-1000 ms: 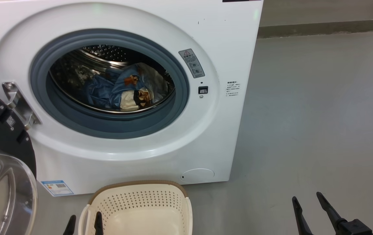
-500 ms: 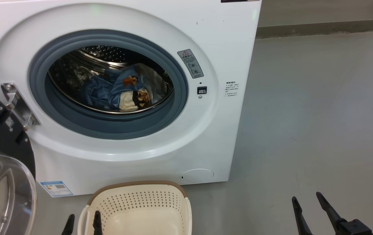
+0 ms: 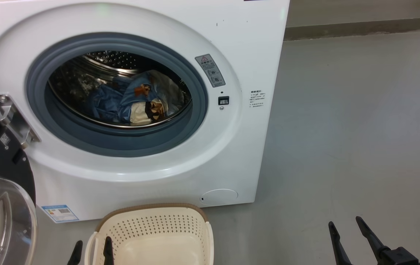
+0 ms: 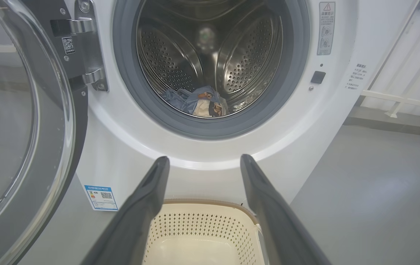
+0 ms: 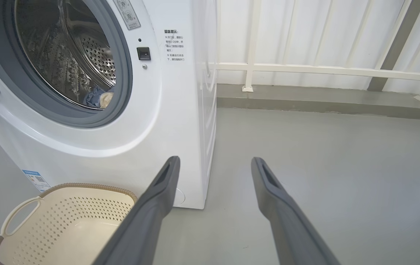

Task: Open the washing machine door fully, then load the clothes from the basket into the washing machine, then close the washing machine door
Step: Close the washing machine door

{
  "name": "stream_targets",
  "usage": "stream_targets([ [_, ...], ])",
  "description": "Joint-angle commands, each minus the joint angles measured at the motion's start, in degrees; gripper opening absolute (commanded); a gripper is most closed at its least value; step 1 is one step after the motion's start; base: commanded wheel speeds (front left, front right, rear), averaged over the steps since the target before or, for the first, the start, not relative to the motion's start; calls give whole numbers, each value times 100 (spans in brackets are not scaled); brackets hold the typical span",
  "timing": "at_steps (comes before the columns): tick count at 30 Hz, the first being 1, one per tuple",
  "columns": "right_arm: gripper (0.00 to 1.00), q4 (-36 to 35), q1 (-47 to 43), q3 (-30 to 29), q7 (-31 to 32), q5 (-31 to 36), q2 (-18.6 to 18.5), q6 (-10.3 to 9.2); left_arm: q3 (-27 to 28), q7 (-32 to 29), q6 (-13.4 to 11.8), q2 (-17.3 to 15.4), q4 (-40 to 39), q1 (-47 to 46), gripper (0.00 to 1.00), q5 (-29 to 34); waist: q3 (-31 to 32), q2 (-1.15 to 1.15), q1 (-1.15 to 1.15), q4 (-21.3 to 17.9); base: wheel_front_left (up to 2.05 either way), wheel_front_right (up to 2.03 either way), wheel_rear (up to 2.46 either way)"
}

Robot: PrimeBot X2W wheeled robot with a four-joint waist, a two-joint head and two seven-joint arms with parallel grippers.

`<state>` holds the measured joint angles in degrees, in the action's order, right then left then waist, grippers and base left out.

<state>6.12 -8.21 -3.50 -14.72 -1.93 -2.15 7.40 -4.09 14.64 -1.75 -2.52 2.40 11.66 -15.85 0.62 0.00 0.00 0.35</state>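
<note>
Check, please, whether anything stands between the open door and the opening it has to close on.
Nothing crosses the opening: the clothes lie in the drum, behind the gasket. The basket stands on the floor below it, the left tool above its left rim; whether either sits in the door's swing I cannot tell.

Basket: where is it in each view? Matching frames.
Head view: basket bottom centre, before the washing machine.
Left wrist view: basket bottom centre, between the fingers.
Right wrist view: basket bottom left.
Shared landmark: blue label sticker on the washing machine's lower front.
</note>
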Motion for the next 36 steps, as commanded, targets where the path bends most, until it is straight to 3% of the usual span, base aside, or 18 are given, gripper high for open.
stream_targets([
  [1,100,-133,208,145,-28,56,-73,9,202,36,10,-36,-170,-230,100,42,-2,0,0,-2,0,0,0],
  [14,100,-143,198,145,-28,80,-73,9,222,36,-64,-36,-157,-240,100,86,-14,0,0,27,-14,14,0],
  [36,100,-116,216,148,-28,96,-73,9,245,36,-79,-36,-198,-231,100,63,-47,0,0,25,-95,95,0],
])
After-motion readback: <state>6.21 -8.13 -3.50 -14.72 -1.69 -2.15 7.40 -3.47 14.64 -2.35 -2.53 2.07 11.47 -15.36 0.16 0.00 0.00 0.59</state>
